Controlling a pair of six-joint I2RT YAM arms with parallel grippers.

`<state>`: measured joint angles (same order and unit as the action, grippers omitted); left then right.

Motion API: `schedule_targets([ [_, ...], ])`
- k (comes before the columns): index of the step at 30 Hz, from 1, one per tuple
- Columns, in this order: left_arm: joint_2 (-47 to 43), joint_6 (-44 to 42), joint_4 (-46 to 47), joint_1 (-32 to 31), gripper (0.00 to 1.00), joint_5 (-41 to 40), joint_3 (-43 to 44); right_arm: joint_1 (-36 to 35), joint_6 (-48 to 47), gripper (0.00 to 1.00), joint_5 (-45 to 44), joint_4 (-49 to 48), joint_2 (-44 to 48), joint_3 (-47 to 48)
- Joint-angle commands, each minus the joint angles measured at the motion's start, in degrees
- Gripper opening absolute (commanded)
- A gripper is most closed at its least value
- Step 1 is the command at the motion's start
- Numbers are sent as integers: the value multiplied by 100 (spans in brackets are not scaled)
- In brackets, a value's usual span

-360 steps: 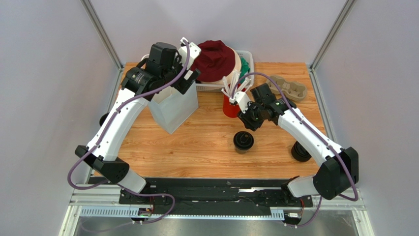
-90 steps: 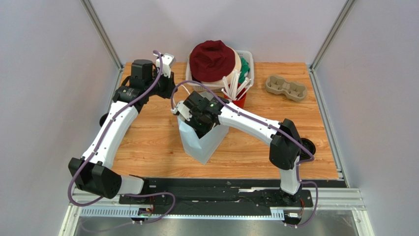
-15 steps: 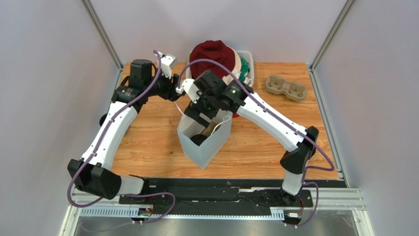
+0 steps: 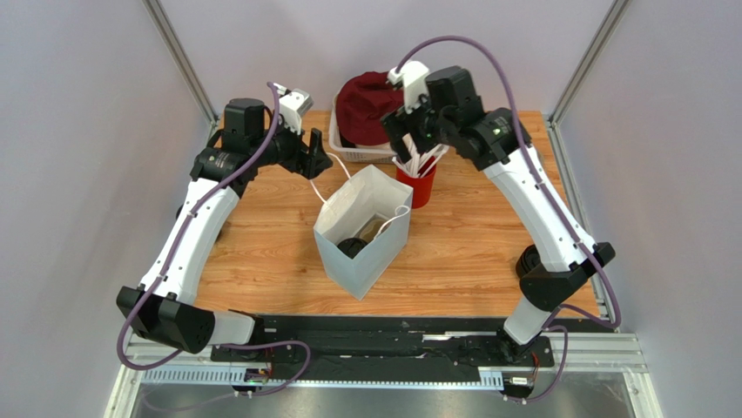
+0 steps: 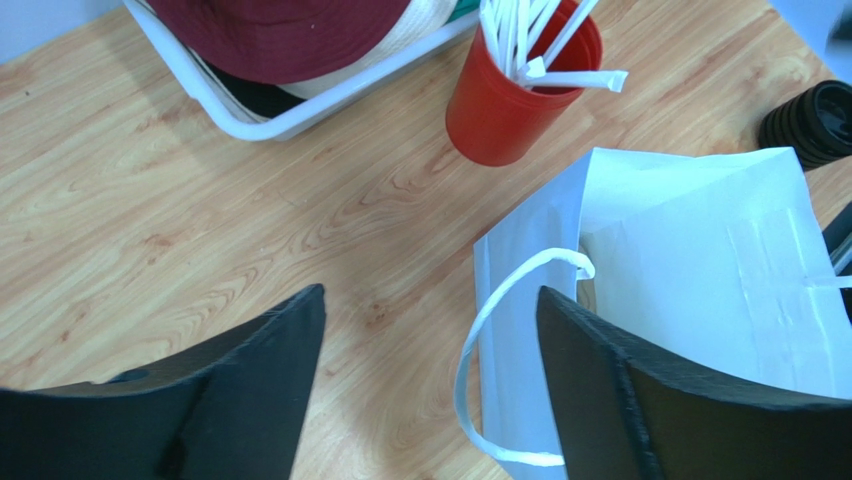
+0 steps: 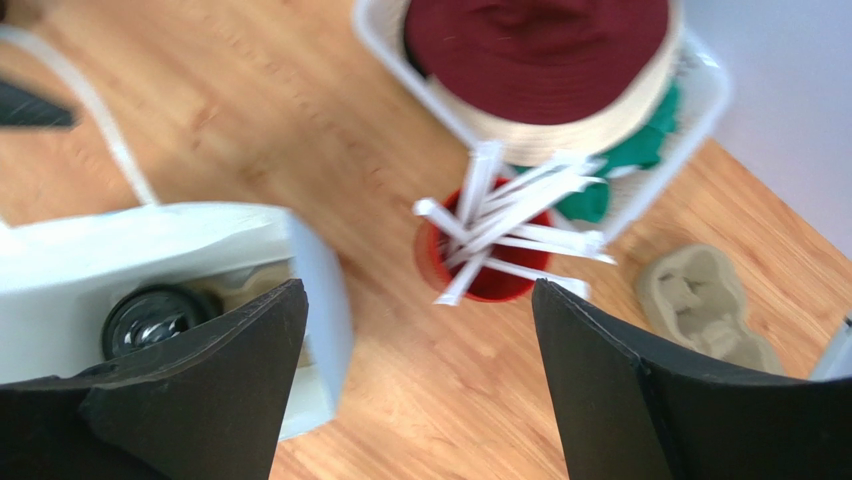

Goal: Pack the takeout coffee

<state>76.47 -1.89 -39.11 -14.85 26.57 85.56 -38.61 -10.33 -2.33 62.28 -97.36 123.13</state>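
Your coffee [image 6: 150, 320] is in the bag [image 4: 344, 272]; packing isn't done yet.
Your left gripper [image 5: 430, 300] and right gripper [image 6: 420, 290] both gape wide, empty; little seems left.

You see a white bag [image 4: 348, 266] on a pale wood-grain counter [image 4: 261, 244], a black-lidded takeout coffee [image 6: 150, 320] inside, a red cup [image 4: 421, 187] of white straws [image 6: 510, 225], and a maroon hat [image 4: 366, 104] in a white basket [image 5: 215, 100].

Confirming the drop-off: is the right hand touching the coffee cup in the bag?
Apart. The top view shows the right hand up by the basket, well clear of the white bag where the coffee cup sits.
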Motion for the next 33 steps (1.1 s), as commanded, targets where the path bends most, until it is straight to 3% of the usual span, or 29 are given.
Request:
schedule_targets([
  [1, -53, -57, -97, 35, 90, 217, 268, 581, 355, 86, -40, -637, 376, -96],
  [14, -307, -39, 26, 35, 96, 270, 49, 1935, 847, 66, 821, -1517, 499, -2046],
  [20, -492, -92, 123, 35, 96, 235, -127, 2392, 989, 60, 1024, -1886, 175, -2311],
  [33, -633, -119, 220, 26, 98, 270, -329, 2446, 1384, 48, 1455, -2115, -520, -2566],
])
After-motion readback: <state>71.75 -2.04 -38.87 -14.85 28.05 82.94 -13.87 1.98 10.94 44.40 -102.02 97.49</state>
